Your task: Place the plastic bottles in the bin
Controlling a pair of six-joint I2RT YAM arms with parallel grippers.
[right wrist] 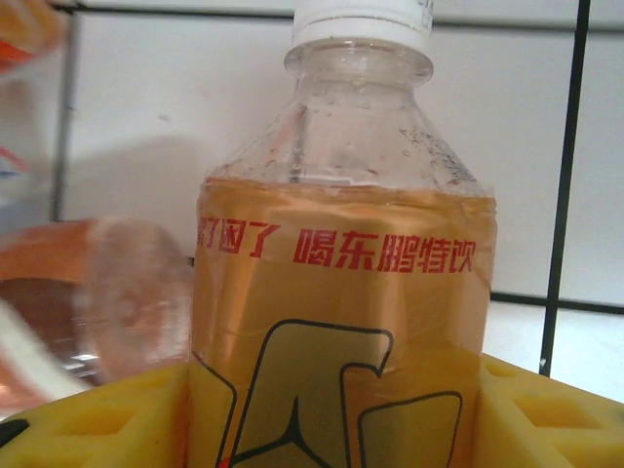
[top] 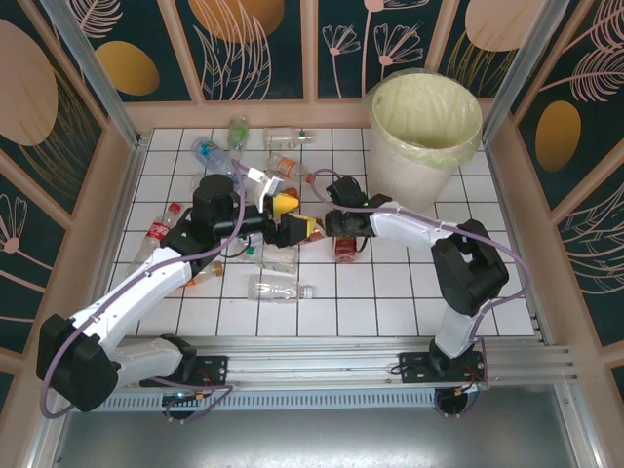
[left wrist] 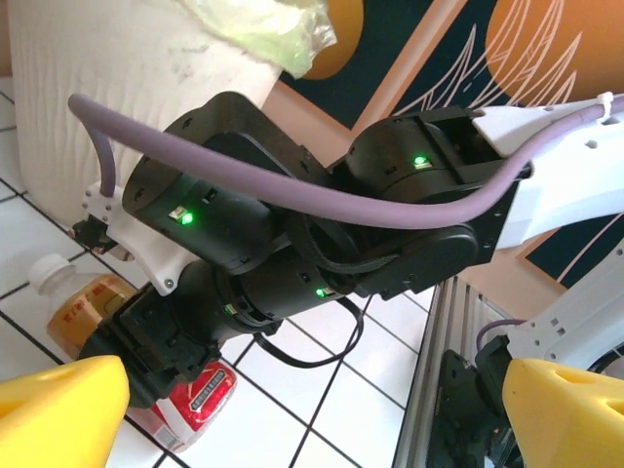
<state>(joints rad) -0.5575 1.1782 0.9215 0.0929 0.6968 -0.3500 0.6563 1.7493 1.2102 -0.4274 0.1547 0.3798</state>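
The right arm [top: 458,273] rises from its base at the near edge of the tiled table [top: 390,292], folds at the elbow close to the right edge and reaches leftward, low, to the middle of the table. There the right gripper [right wrist: 336,419] clasps an orange-labelled bottle [right wrist: 341,292]. Its yellow pads [right wrist: 97,419] lie against both sides of the label, and the neck and white cap stick out beyond the fingers. The wrist view shows white tiles behind the bottle and a second, reddish bottle [right wrist: 88,292], blurred, just beside it on the left.

The left arm [top: 146,283] stretches from the near left corner diagonally toward the middle of the table, its forearm raised and its wrist turned to the right. The left gripper [top: 291,216] is spread wide and holds nothing. Its two yellow pads stand well apart and face the black wrist of the right arm, which is near.

The bin [top: 414,174] stands in the far right corner, beyond the right gripper. Other bottles lie scattered on the tiles: a red-labelled bottle [top: 156,234] near the left edge, a clear bottle [top: 278,290] toward the near edge, and a pale bottle [top: 290,138] among several along the far edge.
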